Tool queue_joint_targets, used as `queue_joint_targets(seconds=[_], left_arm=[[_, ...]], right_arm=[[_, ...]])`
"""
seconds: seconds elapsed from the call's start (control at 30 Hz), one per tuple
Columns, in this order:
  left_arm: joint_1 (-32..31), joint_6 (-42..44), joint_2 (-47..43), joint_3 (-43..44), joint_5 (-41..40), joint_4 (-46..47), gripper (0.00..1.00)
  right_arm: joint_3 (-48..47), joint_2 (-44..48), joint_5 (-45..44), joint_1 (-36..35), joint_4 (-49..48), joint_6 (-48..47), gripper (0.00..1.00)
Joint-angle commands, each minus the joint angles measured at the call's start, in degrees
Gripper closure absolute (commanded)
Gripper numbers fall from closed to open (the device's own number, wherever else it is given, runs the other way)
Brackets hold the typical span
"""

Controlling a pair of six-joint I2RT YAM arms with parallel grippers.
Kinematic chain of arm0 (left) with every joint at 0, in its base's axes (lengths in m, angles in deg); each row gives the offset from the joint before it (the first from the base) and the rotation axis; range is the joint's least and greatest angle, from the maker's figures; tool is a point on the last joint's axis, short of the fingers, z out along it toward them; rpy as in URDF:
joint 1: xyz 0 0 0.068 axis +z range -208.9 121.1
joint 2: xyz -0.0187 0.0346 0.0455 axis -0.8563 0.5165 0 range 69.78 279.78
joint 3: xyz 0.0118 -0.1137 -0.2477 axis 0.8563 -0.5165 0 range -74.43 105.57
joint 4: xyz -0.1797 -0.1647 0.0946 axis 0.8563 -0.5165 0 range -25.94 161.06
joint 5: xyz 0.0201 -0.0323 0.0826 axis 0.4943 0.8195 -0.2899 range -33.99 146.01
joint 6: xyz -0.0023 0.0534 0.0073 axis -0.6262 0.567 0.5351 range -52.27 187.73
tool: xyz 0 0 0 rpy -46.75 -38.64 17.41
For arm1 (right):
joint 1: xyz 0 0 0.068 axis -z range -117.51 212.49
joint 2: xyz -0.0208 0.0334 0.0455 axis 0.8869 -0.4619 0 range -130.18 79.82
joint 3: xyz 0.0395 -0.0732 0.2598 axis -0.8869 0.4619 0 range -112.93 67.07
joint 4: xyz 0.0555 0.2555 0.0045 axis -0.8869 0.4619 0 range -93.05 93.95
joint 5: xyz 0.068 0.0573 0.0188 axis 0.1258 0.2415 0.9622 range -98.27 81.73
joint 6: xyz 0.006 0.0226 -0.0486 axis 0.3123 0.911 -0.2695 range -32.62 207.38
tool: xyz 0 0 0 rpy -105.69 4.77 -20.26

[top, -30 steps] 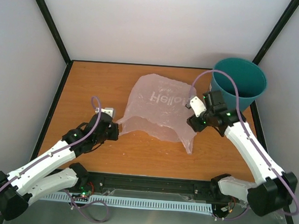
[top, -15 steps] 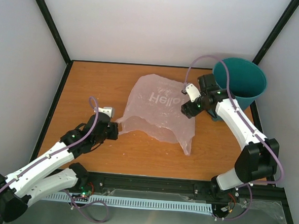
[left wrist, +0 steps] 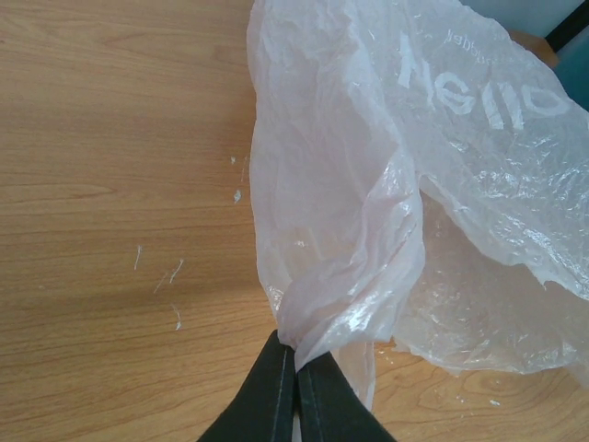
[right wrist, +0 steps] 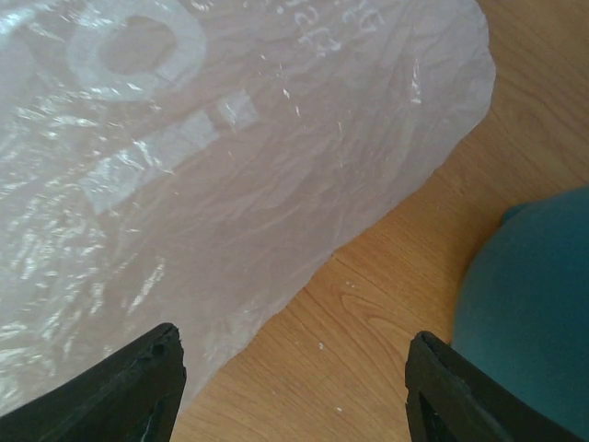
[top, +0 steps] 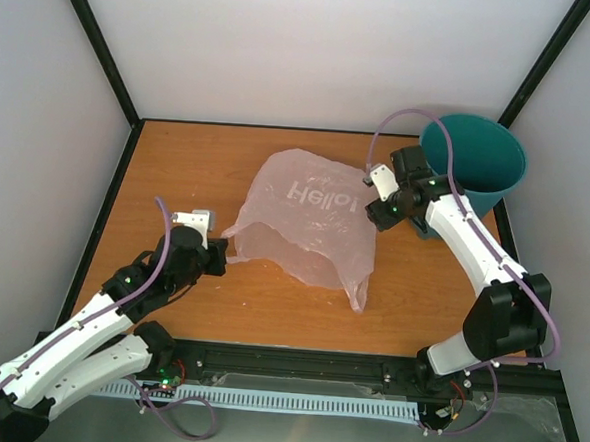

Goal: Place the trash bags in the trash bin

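The pale-pink trash bag (top: 305, 217) with white "Hello" lettering lies spread on the wooden table; it also fills the left wrist view (left wrist: 414, 175) and the right wrist view (right wrist: 212, 157). My left gripper (top: 219, 248) is shut on the bag's bunched left corner (left wrist: 317, 318), fingertips pinched together (left wrist: 296, 354). My right gripper (top: 373, 212) is open and empty, hovering over the bag's right edge, one finger (right wrist: 138, 382) above the plastic. The teal trash bin (top: 472, 167) stands upright at the back right, just beyond the right gripper; its side shows in the right wrist view (right wrist: 529, 304).
Black frame posts and pale walls enclose the table (top: 178, 174) on three sides. The bin sits tight in the back right corner. Bare wood lies left of the bag and along the front edge.
My left gripper has risen a little with the bag corner. The right gripper shifted a little toward the back along the bag's right edge near the bin.
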Motion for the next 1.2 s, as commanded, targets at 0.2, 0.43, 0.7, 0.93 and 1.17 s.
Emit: queue_joint_targets(seconds=[0.2, 0.43, 0.7, 0.93, 1.17], left_arm=[[-0.2, 0.2, 0.0, -0.1, -0.3, 1.7, 0.99], [-0.1, -1.1, -0.5, 0.3, -2.8, 0.5, 0.99], [-0.2, -3.3, -3.8, 0.5, -7.2, -1.4, 0.99], [-0.2, -7.7, -9.8, 0.8, -14.3, -5.1, 0.99], [-0.2, -18.5, -15.4, 2.4, -25.8, -13.5, 0.99]], right_arm=[[-5.1, -8.8, -4.1, -4.0, 1.8, 1.6, 0.45], [-12.9, -18.2, -0.4, -7.1, 2.7, 1.1, 0.46], [-32.2, -32.7, 3.2, -10.7, 5.9, -0.8, 0.47], [-55.4, -44.8, 4.1, -16.3, 12.3, -0.8, 0.47], [-58.8, -37.9, 8.7, -16.7, 15.0, 2.2, 0.45]])
